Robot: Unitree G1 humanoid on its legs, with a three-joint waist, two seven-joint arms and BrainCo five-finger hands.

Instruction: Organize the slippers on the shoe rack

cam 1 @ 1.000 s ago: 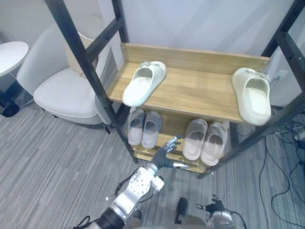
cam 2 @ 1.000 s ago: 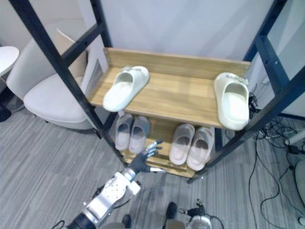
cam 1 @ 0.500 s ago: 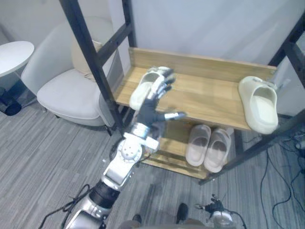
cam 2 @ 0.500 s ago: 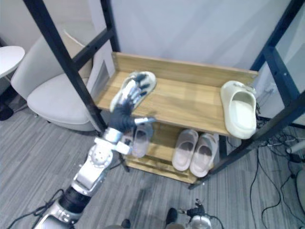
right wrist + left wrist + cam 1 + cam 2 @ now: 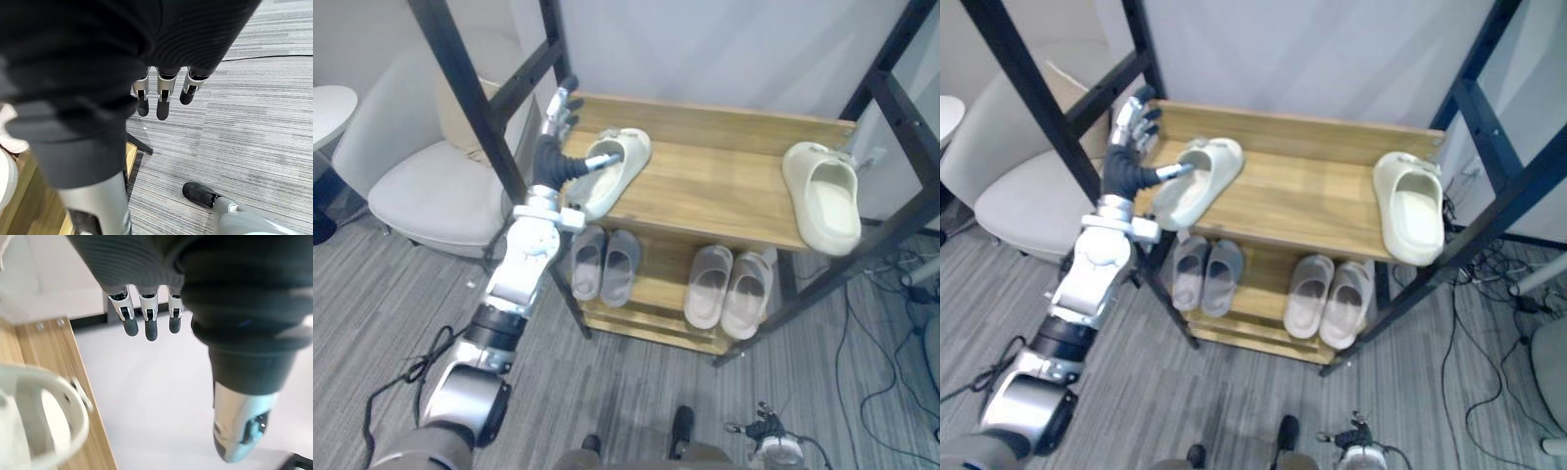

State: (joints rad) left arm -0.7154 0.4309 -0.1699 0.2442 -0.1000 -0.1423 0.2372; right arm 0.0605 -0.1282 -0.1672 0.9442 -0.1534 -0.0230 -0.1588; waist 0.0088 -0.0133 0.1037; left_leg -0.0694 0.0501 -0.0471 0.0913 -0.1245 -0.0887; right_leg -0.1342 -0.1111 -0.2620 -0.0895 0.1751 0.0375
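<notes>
Grey carpet (image 5: 372,294) runs under a white armchair (image 5: 421,186) and the shoe rack (image 5: 705,196). At the top shelf's left end the left hand (image 5: 551,159) is raised, fingers spread and holding nothing, thumb lying across one cream slipper (image 5: 615,168). The other cream slipper (image 5: 822,196) sits at the shelf's right edge. Two slipper pairs (image 5: 607,262) line the lower shelf. The right hand (image 5: 161,95) hangs over the carpet, fingers straight.

Wooden shelf (image 5: 715,191), black metal frame (image 5: 475,93), matt slippers (image 5: 822,201)
</notes>
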